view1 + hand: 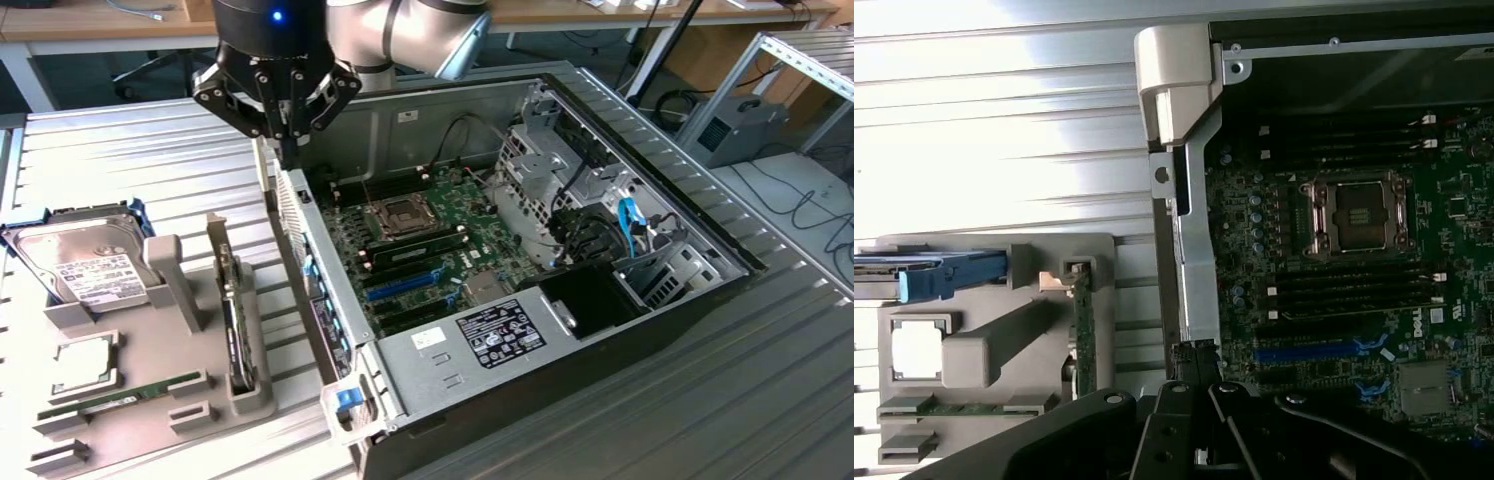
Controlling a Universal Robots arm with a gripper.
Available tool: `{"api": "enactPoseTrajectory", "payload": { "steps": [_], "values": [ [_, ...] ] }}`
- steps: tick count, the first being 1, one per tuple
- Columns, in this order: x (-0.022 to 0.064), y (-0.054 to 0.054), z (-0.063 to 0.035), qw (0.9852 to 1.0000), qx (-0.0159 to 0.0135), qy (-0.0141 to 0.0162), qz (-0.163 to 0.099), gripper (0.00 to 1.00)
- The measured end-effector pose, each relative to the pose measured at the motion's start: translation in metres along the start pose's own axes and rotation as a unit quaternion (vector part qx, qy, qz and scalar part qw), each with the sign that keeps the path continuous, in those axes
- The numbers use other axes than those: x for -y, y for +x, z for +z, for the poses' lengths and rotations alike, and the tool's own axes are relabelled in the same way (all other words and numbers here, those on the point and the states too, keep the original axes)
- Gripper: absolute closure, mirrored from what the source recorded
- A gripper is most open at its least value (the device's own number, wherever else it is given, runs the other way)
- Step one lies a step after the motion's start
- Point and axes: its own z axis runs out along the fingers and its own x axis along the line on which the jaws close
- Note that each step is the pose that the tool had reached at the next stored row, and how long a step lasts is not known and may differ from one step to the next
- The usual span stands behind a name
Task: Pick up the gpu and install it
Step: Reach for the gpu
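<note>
Our pincer (284, 150) is closed, fingers pressed together with nothing between them. It hangs just over the rear wall of the open computer case (296, 250), near that wall's far corner. In the wrist view the pincer (1194, 352) sits right at the wall's metal edge, and its dark body covers the part of the wall beneath it.

Inside the case, just past that wall, the blue slots (400, 285) on the motherboard (441, 235) lie uncovered. Cables and the drive cage crowd the side of the case farthest from the wall.

Outside the case, the gpu (238, 325) stands on edge in a grey holder (160, 425) on the bench (134, 150). It is beside the rear wall and well apart from the pincer. Only a narrow strip of bench separates the holder from the case. We see the gpu (1084, 330) edge-on, so we cannot make out its face.

Further from the case, the holder also carries a hard drive (87, 265) and a green RAM stick (127, 395). The exterior view's upper edge cuts off the arm.
</note>
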Motion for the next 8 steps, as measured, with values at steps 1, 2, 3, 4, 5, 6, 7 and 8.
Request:
{"api": "enactPoseTrajectory", "payload": {
  "steps": [1,2,3,4,5,6,7,8],
  "values": [
    [0.0,0.0004,0.0001,1.0,0.0,0.0,0.0,0.89],
    [0.0,0.0007,0.0001,1.0,0.0,0.0,0.0,0.89],
    [0.0001,0.001,0.0002,1.0,0.0,0.0,0.0,0.89],
    [0.0001,0.0013,0.0002,1.0,0.0,0.0,0.0,0.89],
    [0.0001,0.0016,0.0002,1.0,0.0,0.0,0.0,0.89],
    [0.0001,0.0019,0.0003,1.0,0.0,0.0,0.0,0.89],
    [0.0002,0.0021,0.0003,1.0,0.0,0.0,0.0,0.89],
    [0.0002,0.0024,0.0003,1.0,0.0,0.0,0.0,0.89]
  ]
}}
